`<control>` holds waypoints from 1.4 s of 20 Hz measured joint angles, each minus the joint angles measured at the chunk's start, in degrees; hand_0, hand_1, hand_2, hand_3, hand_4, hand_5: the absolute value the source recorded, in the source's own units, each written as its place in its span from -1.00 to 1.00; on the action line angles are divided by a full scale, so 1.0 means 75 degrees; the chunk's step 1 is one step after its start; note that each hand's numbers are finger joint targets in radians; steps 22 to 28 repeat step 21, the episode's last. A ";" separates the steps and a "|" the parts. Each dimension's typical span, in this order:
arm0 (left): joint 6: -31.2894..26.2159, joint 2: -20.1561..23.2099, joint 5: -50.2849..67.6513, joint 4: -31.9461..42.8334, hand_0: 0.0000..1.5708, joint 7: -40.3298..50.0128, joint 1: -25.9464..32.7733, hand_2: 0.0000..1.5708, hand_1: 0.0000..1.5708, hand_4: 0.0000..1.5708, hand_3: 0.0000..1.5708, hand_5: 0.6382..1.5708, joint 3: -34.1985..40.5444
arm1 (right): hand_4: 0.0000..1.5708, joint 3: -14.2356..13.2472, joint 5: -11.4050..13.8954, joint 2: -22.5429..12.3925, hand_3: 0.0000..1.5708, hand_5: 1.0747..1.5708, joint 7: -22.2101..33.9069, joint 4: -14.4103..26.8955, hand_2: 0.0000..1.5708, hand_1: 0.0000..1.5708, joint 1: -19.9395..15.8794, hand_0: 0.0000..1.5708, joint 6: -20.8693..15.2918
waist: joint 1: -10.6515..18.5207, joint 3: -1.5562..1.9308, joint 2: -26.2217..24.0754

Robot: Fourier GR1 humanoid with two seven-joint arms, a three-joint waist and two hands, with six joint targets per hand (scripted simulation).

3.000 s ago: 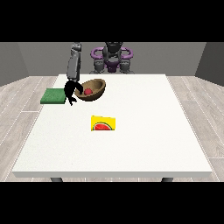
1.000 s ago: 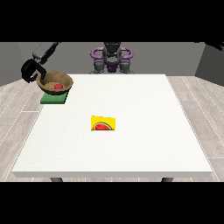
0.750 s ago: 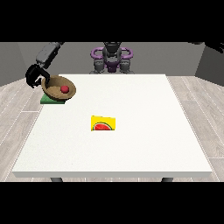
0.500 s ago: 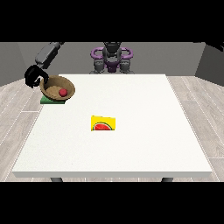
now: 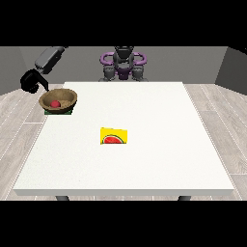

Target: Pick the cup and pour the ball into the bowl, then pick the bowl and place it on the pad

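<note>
A grey-walled room with pale plank flooring surrounds a large white counter [image 5: 144,159], and the robot [image 5: 123,63] stands small behind its far edge. At the counter's far corner on the view's left lies a green pad [image 5: 47,111], mostly covered by a brown wooden bowl [image 5: 58,100] that sits on it. A red ball [image 5: 55,103] rests inside the bowl. The hand at the view's left [image 5: 32,81] hangs just beside the bowl's outer rim, off the counter's edge; whether it touches the rim or how its fingers lie cannot be told. Near the counter's middle, well apart from the bowl, lies a yellow cup [image 5: 114,136] on its side, showing a red print. The other hand does not show.
</note>
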 measured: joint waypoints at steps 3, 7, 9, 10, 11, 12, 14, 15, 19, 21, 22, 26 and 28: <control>-0.0038 0.0117 -0.0014 0.0134 -1.00 -0.0119 0.0028 -1.00 -1.00 0.51 -1.00 0.99 0.0023 | -1.00 -0.0035 -0.0076 0.0207 -0.04 0.88 -0.0097 -0.0028 0.76 0.85 -0.0083 0.85 -0.0147 | 0.0002 0.0001 0.0044; -0.0143 0.0211 0.0097 0.0168 -1.00 -0.0162 -0.0029 -1.00 -1.00 0.52 -1.00 0.99 0.0028 | -0.85 -0.0092 -0.0121 0.0339 0.16 0.83 -0.0331 0.0027 0.72 0.60 -0.0248 0.60 -0.0343 | 0.0117 0.0002 0.0237; -0.0233 0.0339 0.0142 0.0235 -1.00 -0.0288 -0.0064 -1.00 -1.00 0.52 -1.00 0.99 0.0092 | -0.79 -0.0125 -0.0093 0.0177 0.33 0.75 -0.0437 0.0019 0.40 0.19 -0.0355 0.19 -0.0420 | 0.0160 0.0001 0.0431; -0.0238 0.0370 0.0124 0.0266 -1.00 -0.0370 -0.0050 -1.00 -1.00 0.52 -1.00 0.99 0.0102 | -1.00 -0.0084 -0.0061 0.0156 0.28 0.59 -0.0421 0.0026 -0.12 -0.18 -0.0380 -0.18 -0.0405 | 0.0171 0.0000 0.0459; -0.0272 0.0405 0.0127 0.0293 -1.00 -0.0434 -0.0061 -1.00 -1.00 0.52 -1.00 1.00 0.0109 | -1.00 -0.0025 -0.0016 0.0140 0.00 0.53 -0.0410 0.0032 -0.48 -0.75 -0.0412 -0.75 -0.0363 | 0.0197 -0.0001 0.0528; -0.0234 0.0359 0.0133 0.0218 -1.00 -0.0436 -0.0081 -1.00 -1.00 0.53 -1.00 0.99 0.0077 | -1.00 0.0040 0.0043 0.0051 -1.00 0.48 -0.0351 0.0080 -0.73 -1.00 -0.0475 -1.00 -0.0267 | 0.0239 -0.0002 0.0567; -0.0244 0.0380 0.0107 0.0278 -1.00 -0.0496 -0.0097 -1.00 -1.00 0.54 -1.00 1.00 0.0046 | -1.00 0.0213 0.0181 0.0093 -1.00 0.35 -0.0318 0.0048 -1.00 -1.00 -0.0540 -1.00 -0.0249 | 0.0262 -0.0017 0.0596; -0.0264 0.0466 0.0154 0.0314 -1.00 -0.0466 -0.0136 -1.00 -1.00 0.54 -1.00 1.00 0.0087 | -1.00 0.0277 0.0234 0.0105 -1.00 0.34 -0.0393 0.0052 -1.00 -1.00 -0.0509 -1.00 -0.0181 | 0.0249 -0.0024 0.0607; -0.0022 0.0152 0.0140 -0.0049 -1.00 -0.0238 -0.0086 -1.00 -1.00 0.52 -1.00 1.00 -0.0170 | -1.00 0.0533 0.0458 0.0191 -1.00 0.31 -0.0229 0.0219 -1.00 -1.00 -0.0537 -1.00 -0.0126 | 0.0278 -0.0014 0.0243; 0.0051 -0.0013 0.0060 -0.0064 -1.00 -0.0293 0.0049 -1.00 -1.00 0.52 -1.00 1.00 -0.0266 | -0.75 0.0612 0.0502 -0.0010 -1.00 0.21 0.0068 0.0202 -1.00 -1.00 -0.0624 -1.00 0.0094 | 0.0244 -0.0007 0.0035; 0.0051 -0.0013 0.0060 -0.0064 -1.00 -0.0293 0.0049 -1.00 -1.00 0.52 -1.00 1.00 -0.0266 | -0.75 0.0612 0.0502 -0.0010 -1.00 0.21 0.0068 0.0202 -1.00 -1.00 -0.0624 -1.00 0.0094 | 0.0244 -0.0007 0.0035; 0.0051 -0.0013 0.0060 -0.0064 -1.00 -0.0293 0.0049 -1.00 -1.00 0.52 -1.00 1.00 -0.0266 | -0.75 0.0612 0.0502 -0.0010 -1.00 0.21 0.0068 0.0202 -1.00 -1.00 -0.0624 -1.00 0.0094 | 0.0244 -0.0007 0.0035; 0.0051 -0.0013 0.0060 -0.0064 -1.00 -0.0293 0.0049 -1.00 -1.00 0.52 -1.00 1.00 -0.0266 | -0.75 0.0612 0.0502 -0.0010 -1.00 0.21 0.0068 0.0202 -1.00 -1.00 -0.0624 -1.00 0.0094 | 0.0244 -0.0007 0.0035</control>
